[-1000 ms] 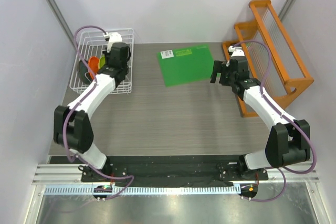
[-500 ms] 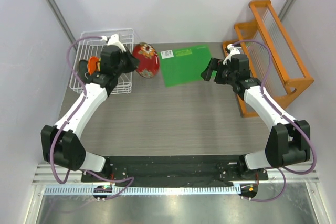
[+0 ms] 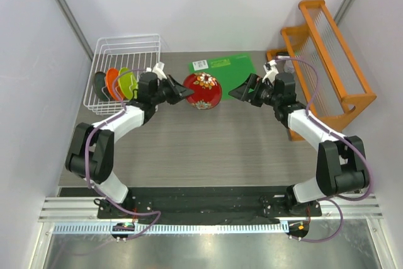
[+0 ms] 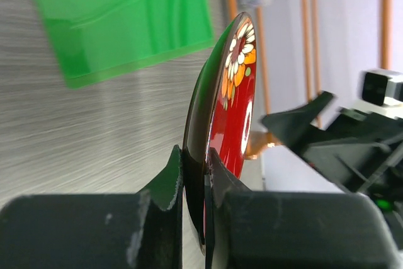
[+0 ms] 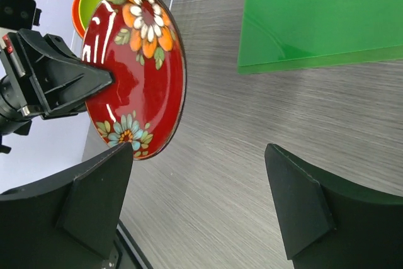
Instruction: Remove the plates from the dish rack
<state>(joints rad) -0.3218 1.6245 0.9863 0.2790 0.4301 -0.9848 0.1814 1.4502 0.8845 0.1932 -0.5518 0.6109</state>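
over the middle of the surface (image 3: 208, 149), seen from above, the left end effector (image 3: 187, 92) is clamped on the rim of the red plate (image 3: 203, 91). it holds the plate roughly flat in the air, clear of the dish rack (image 3: 129, 40). three plates stand in the rack's left end: the dark plate (image 3: 99, 84), the orange plate (image 3: 111, 82) and the lime plate (image 3: 126, 82). i judge that one of four is out but not yet set down, and three are left. the right end effector (image 3: 243, 91) faces the red plate from just beside it, jaws apart and empty. the green mat (image 3: 221, 72) lies just behind the two, and the wooden rack (image 3: 327, 48) stands well off to the right. bare surface lies nearer the bases.

from the left wrist, both fingers (image 4: 165, 184) pinch the plate's lower rim. the plate is roughly flat, and the other end effector is close to its face.

from the right wrist, the floral face sits ahead of the spread fingers (image 5: 94, 200), not yet between them. the gap looks wide enough to take the free rim.
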